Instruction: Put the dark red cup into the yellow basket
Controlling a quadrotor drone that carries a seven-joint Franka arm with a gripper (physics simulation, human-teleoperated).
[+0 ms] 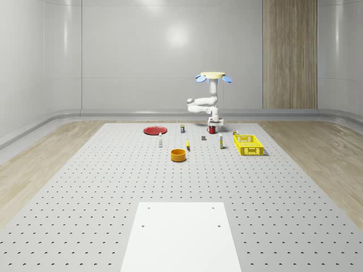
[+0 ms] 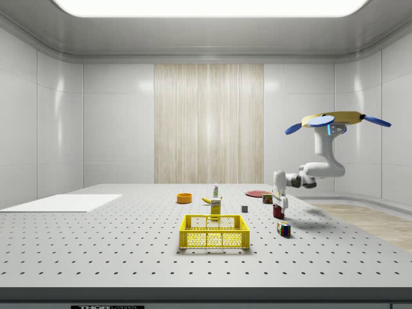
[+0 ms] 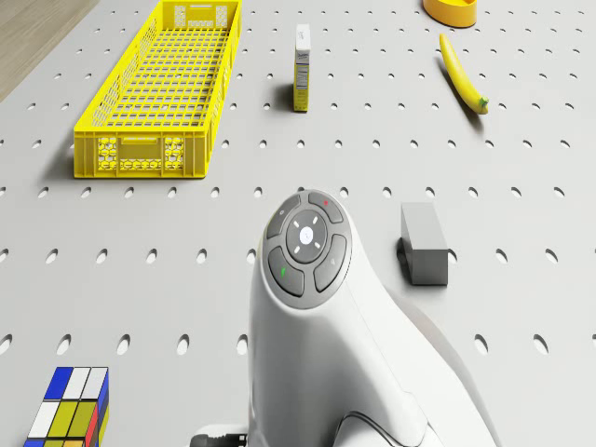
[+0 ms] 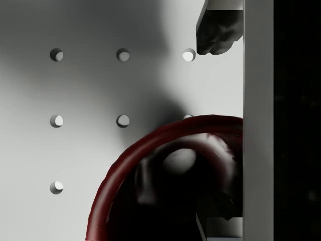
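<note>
The dark red cup point(image 1: 211, 130) stands upright on the perforated table, behind the yellow basket point(image 1: 248, 145). The drone point(image 1: 214, 76) hovers above the cup with its arm folded down. My gripper point(image 1: 215, 123) hangs right over the cup, almost touching it. In the side view the gripper point(image 2: 279, 203) sits just above the cup point(image 2: 277, 212), with the basket point(image 2: 214, 232) nearer the camera and to the side view's left. In the wrist view the cup's rim point(image 4: 150, 145) lies between my spread fingers, one fingertip point(image 4: 215, 35) outside the rim. The gripper is open.
A Rubik's cube point(image 2: 283, 228) lies close to the cup, and a grey block point(image 3: 426, 244) sits nearby. A small carton point(image 3: 302, 54), a banana point(image 3: 463, 73), an orange bowl point(image 1: 178, 154) and a red plate point(image 1: 154, 130) lie further off. A white sheet point(image 1: 180, 235) covers the front.
</note>
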